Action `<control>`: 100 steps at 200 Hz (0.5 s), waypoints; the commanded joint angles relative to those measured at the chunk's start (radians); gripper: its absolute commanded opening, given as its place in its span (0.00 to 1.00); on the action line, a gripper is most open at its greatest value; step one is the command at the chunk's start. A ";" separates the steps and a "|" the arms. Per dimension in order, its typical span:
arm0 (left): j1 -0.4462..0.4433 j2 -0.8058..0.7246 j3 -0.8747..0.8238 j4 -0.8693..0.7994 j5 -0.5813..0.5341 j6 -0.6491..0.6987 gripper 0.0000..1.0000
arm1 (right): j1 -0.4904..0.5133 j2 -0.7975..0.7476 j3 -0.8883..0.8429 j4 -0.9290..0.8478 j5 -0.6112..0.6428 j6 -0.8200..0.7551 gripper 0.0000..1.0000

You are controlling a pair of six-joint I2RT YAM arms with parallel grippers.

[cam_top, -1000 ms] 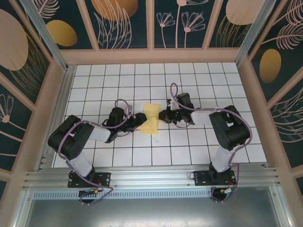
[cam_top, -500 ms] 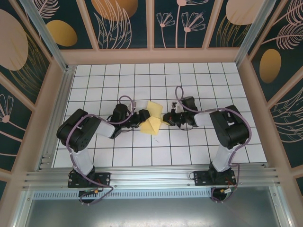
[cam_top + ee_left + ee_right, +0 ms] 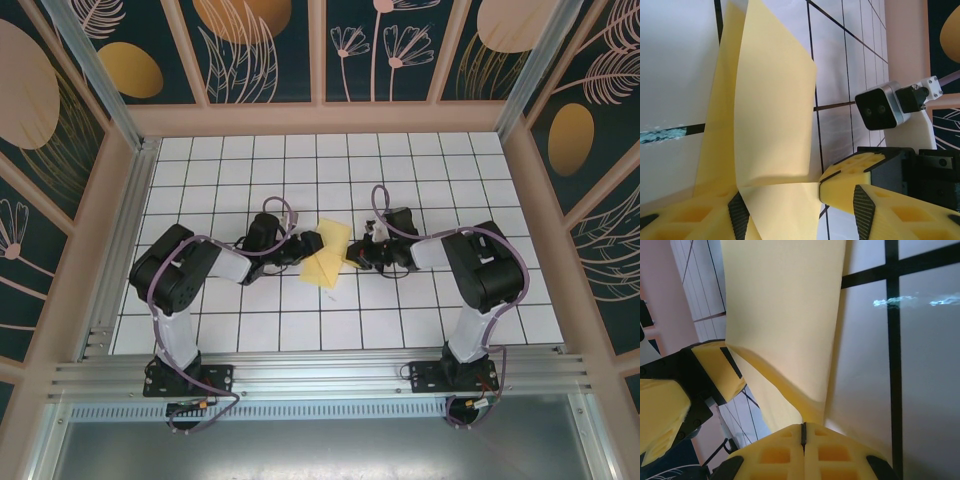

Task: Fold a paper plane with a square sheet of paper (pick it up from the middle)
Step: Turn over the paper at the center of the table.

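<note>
The square sheet of paper [image 3: 324, 254] is pale yellow and bent along a crease into two flaps, one raised off the white grid table [image 3: 420, 160]. It sits mid-table between both grippers. My right gripper [image 3: 353, 251] is shut on the sheet's right edge; in the right wrist view the paper [image 3: 785, 315] comes out of the closed seam of the right gripper [image 3: 802, 432]. My left gripper [image 3: 311, 244] is at the sheet's left side. In the left wrist view the left gripper [image 3: 800, 220] has its jaws apart with the paper [image 3: 770, 110] running between them.
Pink-framed walls [image 3: 530, 200] with dark floral panels enclose the table on three sides. An aluminium rail [image 3: 320, 375] with both arm bases runs along the near edge. The right gripper's fingers [image 3: 852, 175] and wrist camera [image 3: 880, 106] face the left wrist camera closely.
My left arm has reached right, up against the sheet, and its jaws have narrowed. The paper has shifted slightly right and the right gripper holding its edge has come down. The right gripper has stayed shut.
</note>
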 commanded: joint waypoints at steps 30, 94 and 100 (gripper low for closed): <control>-0.014 0.045 0.008 -0.022 0.009 0.049 0.45 | -0.012 0.016 -0.010 0.003 0.015 -0.007 0.00; -0.014 0.011 -0.005 -0.048 -0.050 0.107 0.02 | -0.016 -0.099 -0.010 -0.019 0.019 -0.002 0.36; -0.014 -0.007 -0.008 -0.055 -0.062 0.113 0.00 | -0.020 -0.122 -0.009 -0.034 0.028 -0.005 0.42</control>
